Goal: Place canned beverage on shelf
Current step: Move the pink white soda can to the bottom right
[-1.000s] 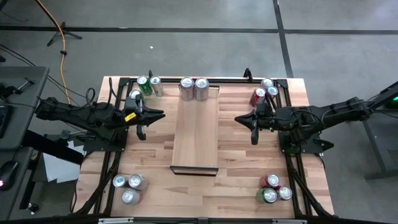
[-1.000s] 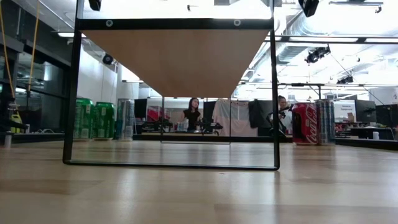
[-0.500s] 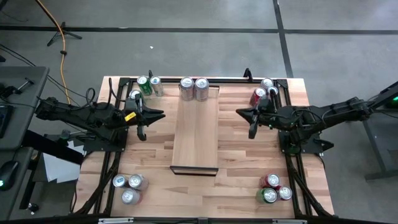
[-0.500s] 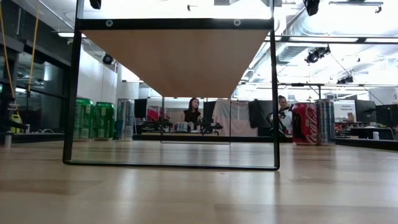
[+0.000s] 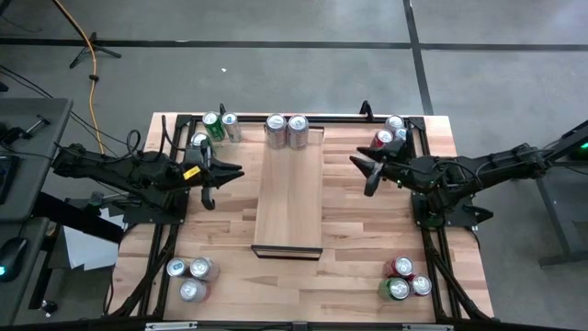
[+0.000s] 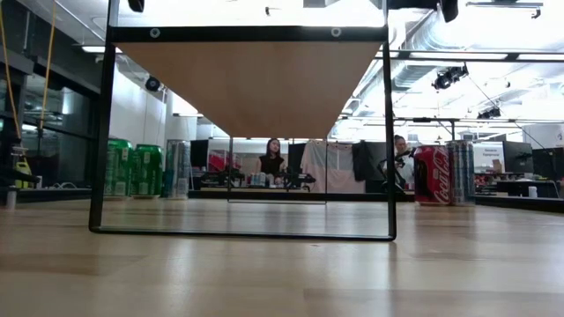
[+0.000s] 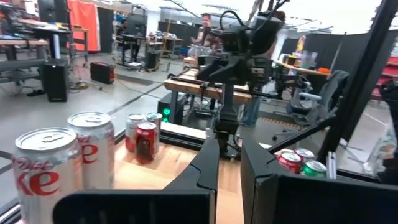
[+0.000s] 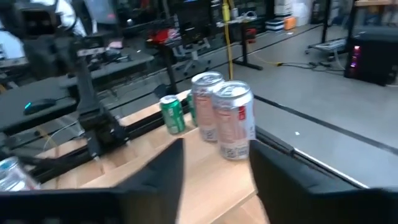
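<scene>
The shelf [image 5: 288, 188], a long pale board on a black frame, stands raised over the middle of the table. Two silver canned beverages [image 5: 286, 130] stand upright on its far end; the right wrist view shows them [image 8: 224, 118] ahead of the fingers, and the left wrist view shows them [image 7: 62, 162] close by. My left gripper [image 5: 219, 178] hovers shut to the shelf's left, pointing level at it. On the shelf's right my right gripper [image 5: 364, 175] hovers open, angled toward the two cans. Neither touches anything.
Clusters of cans stand at the table's corners: far left [image 5: 217, 126], far right [image 5: 391, 134], near left [image 5: 189, 276], near right [image 5: 402, 279]. Black frame rails run along both sides. Bare tabletop lies between the shelf and each arm.
My right gripper has swung its tip toward the table's far edge, toward the two cans on the shelf, and its fingers have opened. The left arm and all cans have kept still.
</scene>
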